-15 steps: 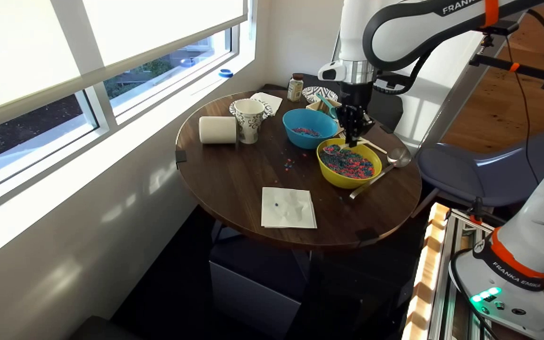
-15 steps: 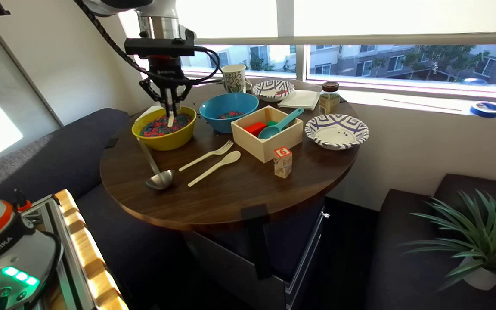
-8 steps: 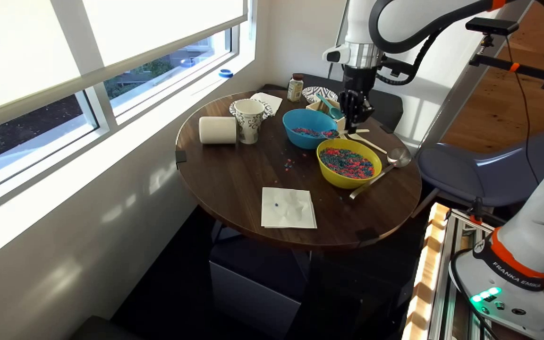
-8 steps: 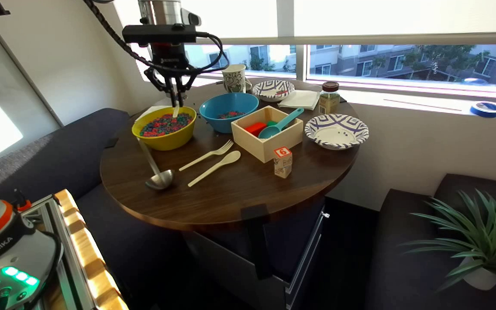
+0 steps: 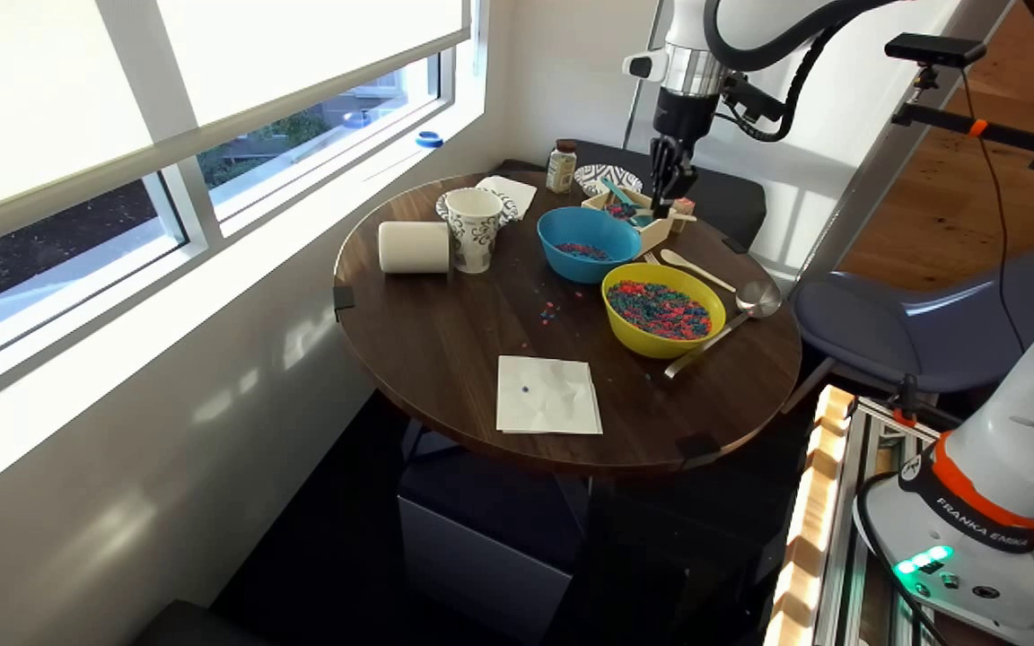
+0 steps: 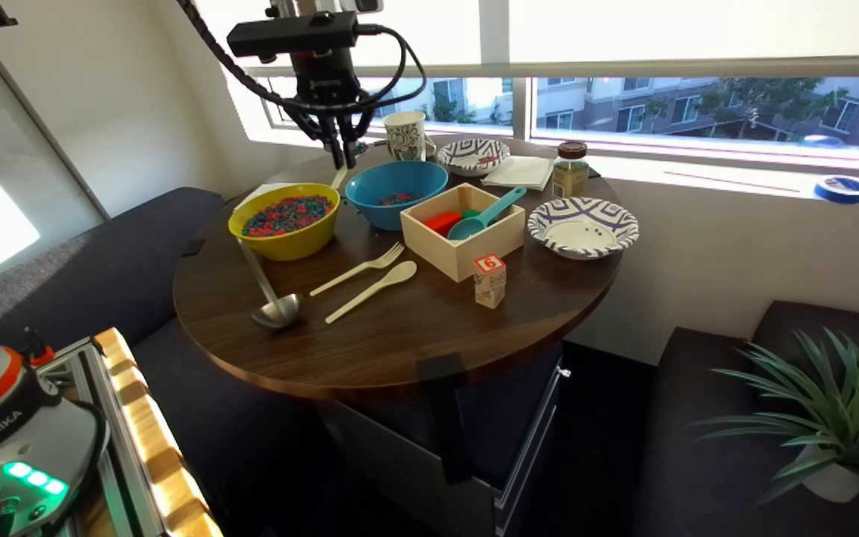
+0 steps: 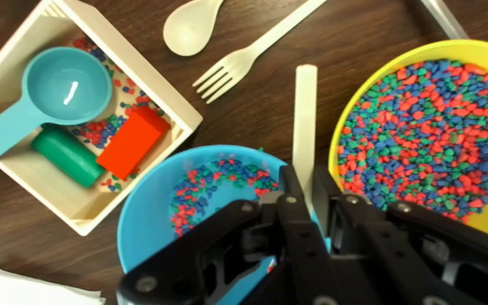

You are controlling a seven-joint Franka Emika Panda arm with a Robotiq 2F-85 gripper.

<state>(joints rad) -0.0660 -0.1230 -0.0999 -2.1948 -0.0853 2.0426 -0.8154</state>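
Jaws closed on a cream spoon point(image 7: 305, 114), the gripper point(image 7: 304, 176) hangs above the table point(image 5: 445, 350). Nearby, a blue bowl point(image 7: 142, 220) and a yellow bowl point(image 5: 643, 339) hold coloured granules point(image 7: 430, 131); beside the blue bowl, a wooden box point(image 7: 128, 59) holds 2 blocks point(image 7: 134, 142).

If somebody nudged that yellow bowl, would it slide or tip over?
The yellow bowl would probably slide rather than tip, being low and wide. The coloured bits inside likely make it fairly heavy, and since they look loose, a hard shove might spill some.
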